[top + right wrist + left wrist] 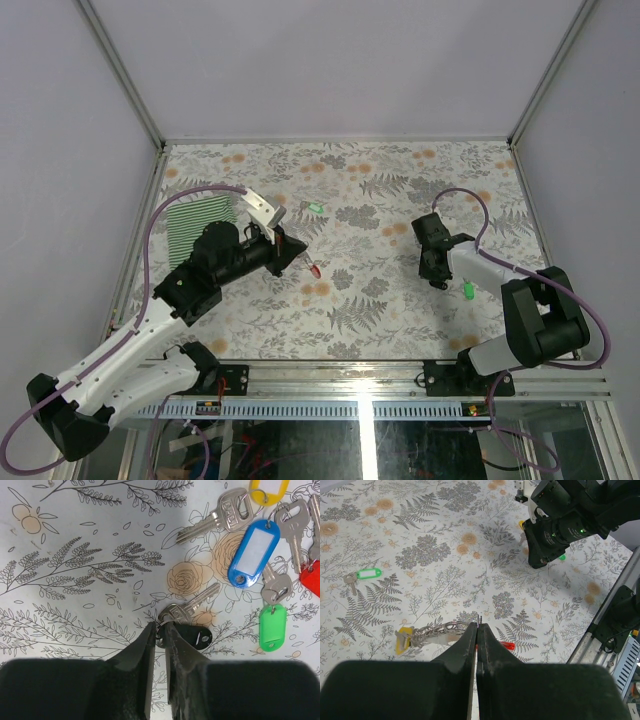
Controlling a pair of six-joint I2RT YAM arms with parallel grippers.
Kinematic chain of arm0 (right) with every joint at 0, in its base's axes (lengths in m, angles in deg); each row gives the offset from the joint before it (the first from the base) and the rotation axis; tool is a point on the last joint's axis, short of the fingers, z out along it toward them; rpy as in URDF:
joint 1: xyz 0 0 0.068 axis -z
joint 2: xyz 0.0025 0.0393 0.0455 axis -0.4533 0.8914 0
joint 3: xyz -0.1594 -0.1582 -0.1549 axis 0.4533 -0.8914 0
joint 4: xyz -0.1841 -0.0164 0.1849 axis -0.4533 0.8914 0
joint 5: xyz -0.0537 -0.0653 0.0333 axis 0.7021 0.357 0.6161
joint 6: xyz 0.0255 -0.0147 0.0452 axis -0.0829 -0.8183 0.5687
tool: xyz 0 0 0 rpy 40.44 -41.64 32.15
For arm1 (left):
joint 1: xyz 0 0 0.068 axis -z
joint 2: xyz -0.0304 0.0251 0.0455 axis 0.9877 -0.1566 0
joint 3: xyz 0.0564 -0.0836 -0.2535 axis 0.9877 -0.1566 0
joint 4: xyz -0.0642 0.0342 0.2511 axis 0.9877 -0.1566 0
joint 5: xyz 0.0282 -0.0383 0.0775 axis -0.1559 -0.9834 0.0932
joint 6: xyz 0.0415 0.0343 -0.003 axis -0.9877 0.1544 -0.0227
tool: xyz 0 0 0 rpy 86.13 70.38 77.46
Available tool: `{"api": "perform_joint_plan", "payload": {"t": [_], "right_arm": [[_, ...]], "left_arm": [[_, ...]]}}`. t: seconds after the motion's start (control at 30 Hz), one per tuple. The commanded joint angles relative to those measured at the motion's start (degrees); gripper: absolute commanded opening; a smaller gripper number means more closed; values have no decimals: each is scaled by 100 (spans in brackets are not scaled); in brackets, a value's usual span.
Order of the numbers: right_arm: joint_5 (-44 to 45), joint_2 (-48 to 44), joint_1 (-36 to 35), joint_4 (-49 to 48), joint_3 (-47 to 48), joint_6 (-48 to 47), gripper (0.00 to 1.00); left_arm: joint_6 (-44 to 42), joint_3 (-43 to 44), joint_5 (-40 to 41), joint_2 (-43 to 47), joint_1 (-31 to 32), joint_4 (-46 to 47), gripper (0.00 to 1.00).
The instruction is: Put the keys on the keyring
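My left gripper (291,246) (479,625) is shut on the keyring (437,630). The keyring's shiny grey strip runs left from the jaws to a yellow-tagged key (403,639), and a red key tag shows to the right. A green-tagged key (368,574) (314,208) lies apart on the table. My right gripper (437,282) (161,626) is down on the table, its jaws closed narrowly on the small ring of a black-tagged key (197,636). Beside it lie more keys with blue (252,550), green (272,627), red (311,577) and yellow (267,490) tags.
A green striped cloth (200,222) lies at the table's left, behind the left arm. The floral tablecloth (380,200) covers the table, with white walls round three sides and a metal rail (370,378) along the near edge. The right arm's wrist (560,525) shows in the left wrist view.
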Motion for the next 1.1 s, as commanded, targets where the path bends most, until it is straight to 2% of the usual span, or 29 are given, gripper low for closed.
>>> {"api": "perform_joint_plan", "payload": {"t": [0.0,0.17,0.53,0.67,0.87,1.07], "right_arm": [[114,-16,40,-15,41,101,12],[131,-297,41,82,51,8,0],[-195,-1425,36,207,164,-423,0],[-897,-1749,36,62,154,-634,0],[-2849,-2118,35,-373,54,-1394,0],[-4537,-2856,38,-1113,-219,-1962,0]], "left_arm": [[-63,109,-142,57,-29,294,0],[-26,134,-150,51,-29,321,0],[134,176,-87,52,-29,426,0],[228,108,-58,134,-29,586,0],[484,-57,84,329,-29,762,0],[784,292,238,170,-29,185,0]]}}
